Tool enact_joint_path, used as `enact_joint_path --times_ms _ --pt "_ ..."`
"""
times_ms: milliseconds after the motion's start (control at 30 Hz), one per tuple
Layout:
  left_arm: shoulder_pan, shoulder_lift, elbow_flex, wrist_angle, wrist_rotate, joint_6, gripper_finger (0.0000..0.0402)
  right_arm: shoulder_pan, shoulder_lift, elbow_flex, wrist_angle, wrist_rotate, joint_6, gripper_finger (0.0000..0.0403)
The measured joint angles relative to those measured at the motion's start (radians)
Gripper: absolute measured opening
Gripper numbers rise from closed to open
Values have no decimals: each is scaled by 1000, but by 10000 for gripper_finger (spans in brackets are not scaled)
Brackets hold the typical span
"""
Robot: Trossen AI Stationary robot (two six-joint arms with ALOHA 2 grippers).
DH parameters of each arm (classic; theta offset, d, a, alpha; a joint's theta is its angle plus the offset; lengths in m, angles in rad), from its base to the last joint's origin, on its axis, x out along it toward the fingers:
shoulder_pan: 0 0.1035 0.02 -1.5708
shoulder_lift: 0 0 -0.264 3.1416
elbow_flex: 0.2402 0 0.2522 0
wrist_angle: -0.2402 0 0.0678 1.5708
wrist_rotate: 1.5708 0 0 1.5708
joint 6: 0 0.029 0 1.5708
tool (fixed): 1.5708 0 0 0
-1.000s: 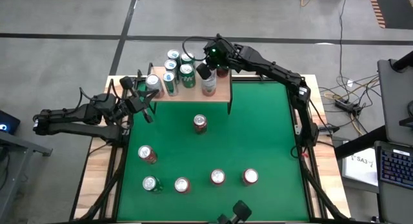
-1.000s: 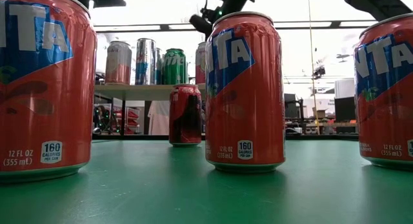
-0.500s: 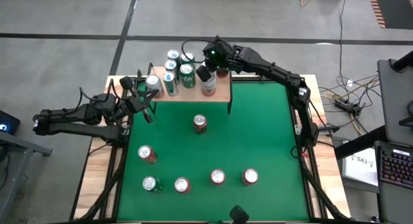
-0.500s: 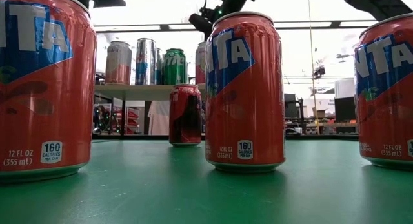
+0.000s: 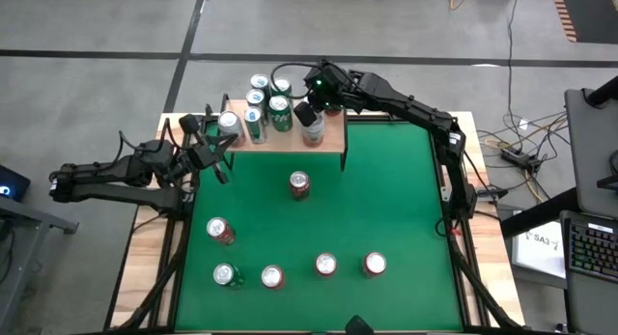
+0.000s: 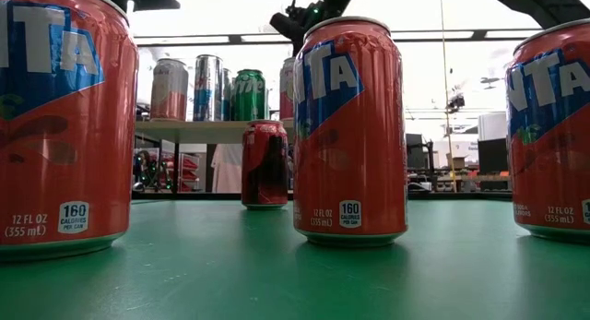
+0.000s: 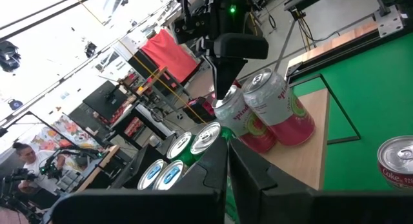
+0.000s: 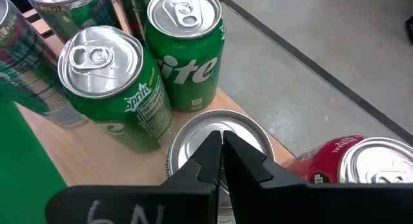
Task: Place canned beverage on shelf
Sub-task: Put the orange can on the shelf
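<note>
Shelf (image 5: pixel 333 140) sits at the 12 o'clock edge of the green table (image 5: pixel 396 200), light wood on black legs. On it: cluster of green Sprite cans (image 5: pixel 280 111) toward its 11 o'clock corner, a silver can (image 5: pixel 229 124) at its 9 o'clock end, a pale can (image 5: pixel 313 130) near its middle and a red can (image 8: pixel 361 162) just beside that one. All cans upright, tops sealed; contents not visible.

Right gripper (image 8: pixel 221 148) hangs directly over the pale can's lid, fingers pressed together, holding nothing; whether the tips touch the lid, cannot tell. Left wrist view shows the same gripper pointing down at that can. Left gripper (image 5: pixel 218 164) parked off the table's 9 o'clock side, just beside the shelf's end, fingers together, nothing held.

Table itself: one red can (image 5: pixel 299 185) at centre, just at 6 o'clock of the shelf. Another red can (image 5: pixel 220 231) toward 8 o'clock. Row of four along the 6 o'clock edge: silver-topped can (image 5: pixel 227 275), then three red cans (image 5: pixel 325 265). Low view shows these as red Fanta cans (image 6: pixel 350 131) up close.

Room: grey tiled floor, cables and a power strip (image 5: pixel 521 156) at 3 o'clock, keyboard (image 5: pixel 591 243) at 4 o'clock. A person (image 7: pixel 26 159) shows far back in the left wrist view, among racks and a red cloth (image 7: pixel 169 55).
</note>
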Motion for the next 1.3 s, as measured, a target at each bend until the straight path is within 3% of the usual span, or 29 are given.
enact_joint_path --times_ms 833,1300 --pt "0 0 0 0 0 0 0 20 -9 -2 -24 0 13 9" --pt "0 -1 0 0 0 0 0 23 -11 -2 -14 51 -10 9"
